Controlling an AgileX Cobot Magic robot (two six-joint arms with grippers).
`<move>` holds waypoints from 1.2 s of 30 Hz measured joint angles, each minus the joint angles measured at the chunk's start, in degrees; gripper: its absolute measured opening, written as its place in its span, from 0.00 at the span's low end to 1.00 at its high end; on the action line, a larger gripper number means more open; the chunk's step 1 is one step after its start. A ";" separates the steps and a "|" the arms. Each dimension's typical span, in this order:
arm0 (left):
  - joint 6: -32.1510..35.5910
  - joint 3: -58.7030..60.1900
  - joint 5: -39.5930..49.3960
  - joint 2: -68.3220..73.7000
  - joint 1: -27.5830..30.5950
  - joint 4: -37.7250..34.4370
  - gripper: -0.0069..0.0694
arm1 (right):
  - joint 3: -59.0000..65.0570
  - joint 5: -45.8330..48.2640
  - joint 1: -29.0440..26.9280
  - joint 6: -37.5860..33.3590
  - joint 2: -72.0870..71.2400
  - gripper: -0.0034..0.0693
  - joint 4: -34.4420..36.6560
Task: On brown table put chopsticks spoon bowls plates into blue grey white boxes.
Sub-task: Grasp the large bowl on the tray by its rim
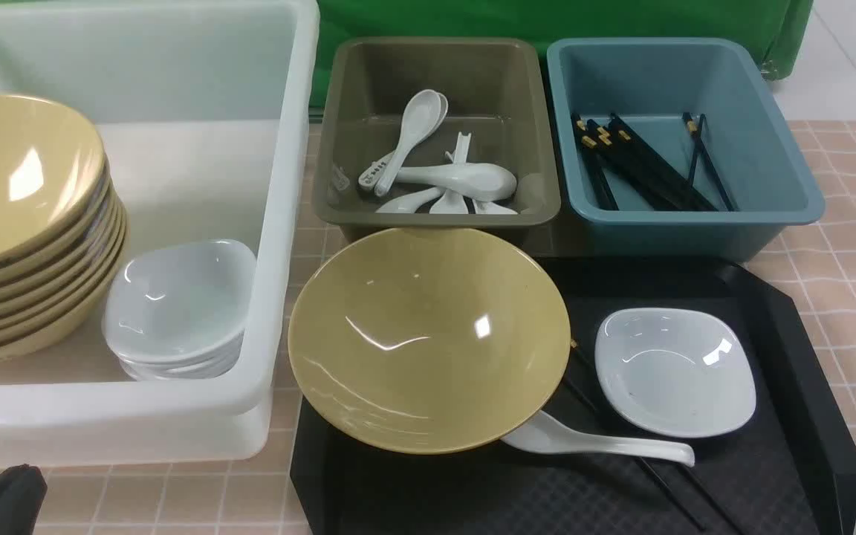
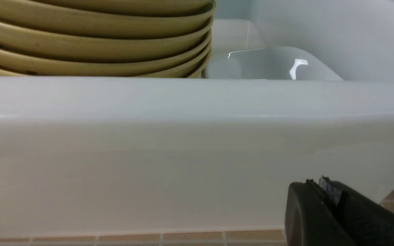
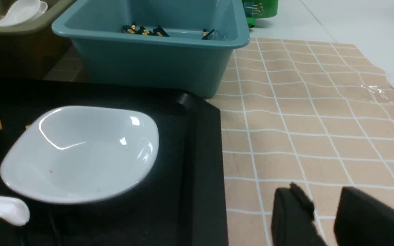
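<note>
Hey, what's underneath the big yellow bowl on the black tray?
The white ceramic spoon and black chopsticks poke out from under the large yellow bowl; how far they reach beneath is hidden.

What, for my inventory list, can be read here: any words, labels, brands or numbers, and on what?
Nothing can be read.
Dark marks on a spoon handle in the grey box: too small and blurred to read.
No text shows on anything else.
</note>
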 joint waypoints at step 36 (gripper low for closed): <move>0.05 0.00 0.00 0.00 0.00 -1.08 0.08 | 0.00 0.00 0.00 0.00 0.00 0.37 0.00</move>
